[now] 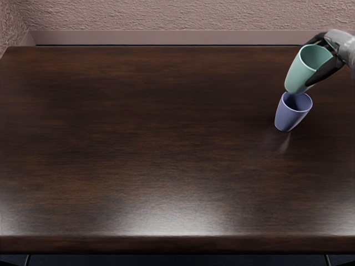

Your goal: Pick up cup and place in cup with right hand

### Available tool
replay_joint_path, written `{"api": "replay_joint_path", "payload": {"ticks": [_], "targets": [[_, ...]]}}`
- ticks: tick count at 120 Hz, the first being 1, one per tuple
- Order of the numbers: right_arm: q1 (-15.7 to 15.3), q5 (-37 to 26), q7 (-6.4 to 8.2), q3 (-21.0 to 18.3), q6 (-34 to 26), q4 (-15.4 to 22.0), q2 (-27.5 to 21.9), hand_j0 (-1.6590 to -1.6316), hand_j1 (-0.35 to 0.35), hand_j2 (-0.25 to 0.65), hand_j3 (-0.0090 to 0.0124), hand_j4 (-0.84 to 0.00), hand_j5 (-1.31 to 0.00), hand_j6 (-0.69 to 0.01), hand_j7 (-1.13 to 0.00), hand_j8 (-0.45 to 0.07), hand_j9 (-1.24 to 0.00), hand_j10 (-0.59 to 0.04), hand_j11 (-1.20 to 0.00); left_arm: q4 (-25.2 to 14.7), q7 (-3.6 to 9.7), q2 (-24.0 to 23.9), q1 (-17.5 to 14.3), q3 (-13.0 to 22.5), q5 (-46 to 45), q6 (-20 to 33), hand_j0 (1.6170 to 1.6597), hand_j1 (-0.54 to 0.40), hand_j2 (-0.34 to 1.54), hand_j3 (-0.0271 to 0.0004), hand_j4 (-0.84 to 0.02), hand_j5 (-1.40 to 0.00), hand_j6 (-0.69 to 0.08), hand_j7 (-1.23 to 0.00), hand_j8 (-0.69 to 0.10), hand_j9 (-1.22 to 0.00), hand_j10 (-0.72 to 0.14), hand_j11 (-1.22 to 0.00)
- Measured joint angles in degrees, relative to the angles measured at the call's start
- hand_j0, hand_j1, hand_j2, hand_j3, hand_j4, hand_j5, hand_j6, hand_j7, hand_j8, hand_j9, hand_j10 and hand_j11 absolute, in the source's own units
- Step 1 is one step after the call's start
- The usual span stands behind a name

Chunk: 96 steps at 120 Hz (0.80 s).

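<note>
Over by the far right corner of the tabletop [138, 138], the right hand [339, 44] has a green cup [300, 72] in its grip. The hand comes in from the right side. It is shiny gray, with dark fingers [326, 71]. One dark finger goes across the side of the green cup that is close to us, and more dark parts of the hand show behind its rim. The green cup is up in the air, with its open top facing up and its bottom pointing down.

Right below it is a blue-purple cup [289, 116]. That one sits on the tabletop with its open top up. The green cup's bottom is by the back of the blue-purple cup's rim and hides a little bit of it. I can't tell if the two cups touch.

The tabletop is dark brown wood, with a big shiny white patch near the front. Behind it is a bumpy pinkish wall [166, 14], with a smooth strip [166, 37] along the bottom.
</note>
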Motion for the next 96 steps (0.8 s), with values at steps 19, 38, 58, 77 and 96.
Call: {"api": "replay_joint_path", "payload": {"ticks": [19, 38, 58, 77, 96], "targets": [[-0.2, -0.3, 0.00, -1.1, 0.0, 0.0, -0.1, -1.6535, 0.142, 0.136, -0.0003, -0.332, -0.73, -0.212, -0.71, -0.211, -0.73, -0.384, -0.74, 0.0, 0.00, 0.0, 0.0, 0.0, 0.0, 0.0, 1.6581, 0.344, 0.00, -0.0001, -0.004, -0.01, -0.004, -0.01, -0.004, -0.01, -0.004, -0.01], [-0.3, -0.6, 0.01, -1.5, 0.0, 0.0, -0.1, -1.6534, 0.154, 0.109, -0.0003, -0.335, -0.73, -0.238, -0.71, -0.246, -0.73, -0.438, -0.74, 0.0, 0.00, 0.0, 0.0, 0.0, 0.0, 0.0, 1.6581, 0.344, 0.00, -0.0001, -0.004, -0.01, -0.004, -0.01, -0.004, -0.01, -0.004, -0.01], [-0.3, -0.6, 0.06, -1.6, 0.0, 0.0, -0.5, -1.6520, 0.171, 0.125, -0.0003, -0.315, -0.74, -0.225, -0.71, -0.231, -0.75, -0.424, -0.76, 0.0, 0.00, 0.0, 0.0, 0.0, 0.0, 0.0, 1.6581, 0.344, 0.00, -0.0002, -0.004, -0.01, -0.004, -0.01, -0.004, -0.01, -0.004, -0.01], [-0.7, -0.8, 0.06, -1.8, 0.0, 0.0, -0.7, -1.6512, 0.175, 0.129, -0.0003, -0.310, -0.75, -0.222, -0.71, -0.226, -0.75, -0.421, -0.76, 0.0, 0.00, 0.0, 0.0, 0.0, 0.0, 0.0, 1.6581, 0.344, 0.00, -0.0002, -0.004, -0.01, -0.004, -0.01, -0.004, -0.01, -0.004, -0.01], [-0.9, -0.9, 0.06, -1.8, 0.0, 0.0, -0.6, -1.6508, 0.176, 0.131, -0.0003, -0.308, -0.75, -0.221, -0.71, -0.225, -0.75, -0.419, -0.76, 0.0, 0.00, 0.0, 0.0, 0.0, 0.0, 0.0, 1.6581, 0.344, 0.00, -0.0002, -0.004, -0.01, -0.004, -0.01, -0.004, -0.01, -0.004, -0.01]]}}
